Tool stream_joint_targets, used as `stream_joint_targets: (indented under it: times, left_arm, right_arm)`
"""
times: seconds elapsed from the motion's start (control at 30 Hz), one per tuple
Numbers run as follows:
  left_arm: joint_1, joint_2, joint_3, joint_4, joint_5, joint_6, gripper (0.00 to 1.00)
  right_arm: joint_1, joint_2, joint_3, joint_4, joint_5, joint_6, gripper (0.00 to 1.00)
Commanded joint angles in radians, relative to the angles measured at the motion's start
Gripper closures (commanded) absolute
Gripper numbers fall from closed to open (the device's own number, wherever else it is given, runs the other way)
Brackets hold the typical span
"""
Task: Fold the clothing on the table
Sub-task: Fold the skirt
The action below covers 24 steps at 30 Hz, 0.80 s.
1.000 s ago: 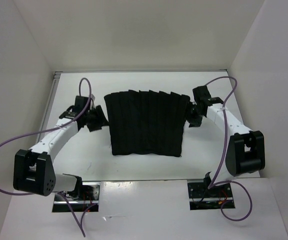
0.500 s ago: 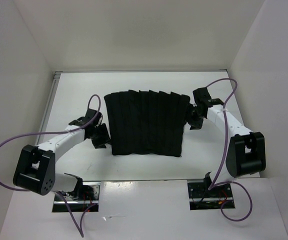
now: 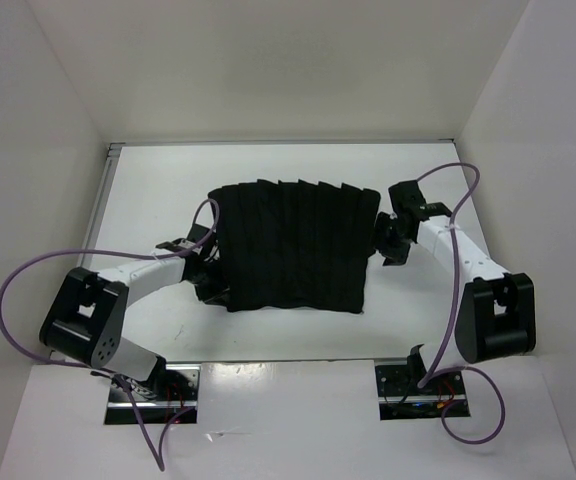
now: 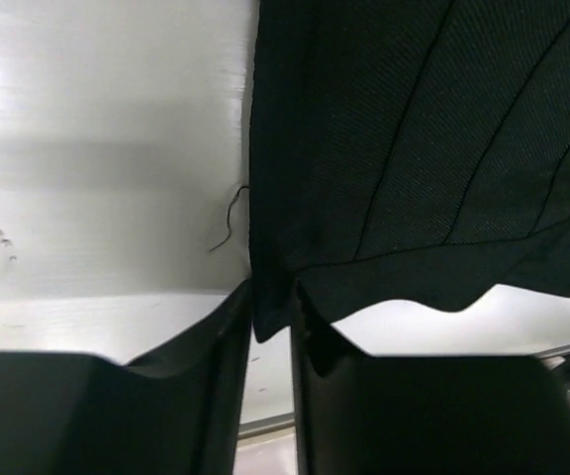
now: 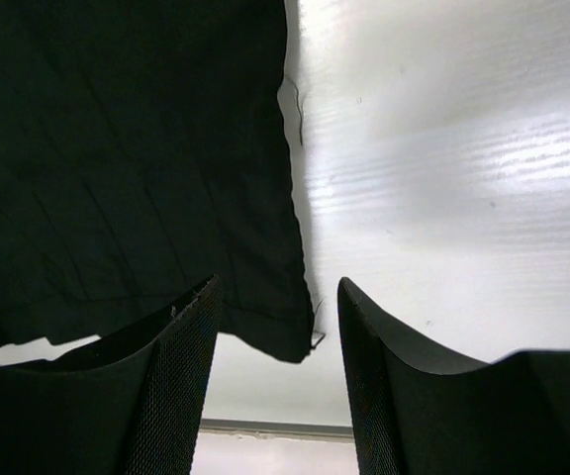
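Observation:
The clothing, a black pleated skirt, lies flat in the middle of the white table. My left gripper is at the skirt's near left corner. In the left wrist view the corner of the clothing pokes between the two fingers of the left gripper. They stand close together, with a narrow strip of table still showing between them. My right gripper is at the skirt's right edge. In the right wrist view the right gripper stands open, with a corner of the clothing between its fingers and untouched.
White walls close the table in on the left, back and right. Two metal base plates sit at the near edge. Purple cables loop beside each arm. A loose thread hangs from the skirt's left hem.
My left gripper has slid along the skirt's left edge to its near corner, and its jaws have narrowed round that corner. The right gripper has barely shifted.

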<state>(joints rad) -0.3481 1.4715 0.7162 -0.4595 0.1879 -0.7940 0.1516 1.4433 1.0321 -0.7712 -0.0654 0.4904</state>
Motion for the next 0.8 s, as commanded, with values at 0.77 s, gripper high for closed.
stream_joint_targets:
  times: [0.77]
  left_arm:
    - [-0.031, -0.01, 0.137, 0.004, -0.021, -0.021, 1.0]
  right_arm:
    - [0.147, 0.138, -0.116, -0.082, -0.011, 0.214, 0.47]
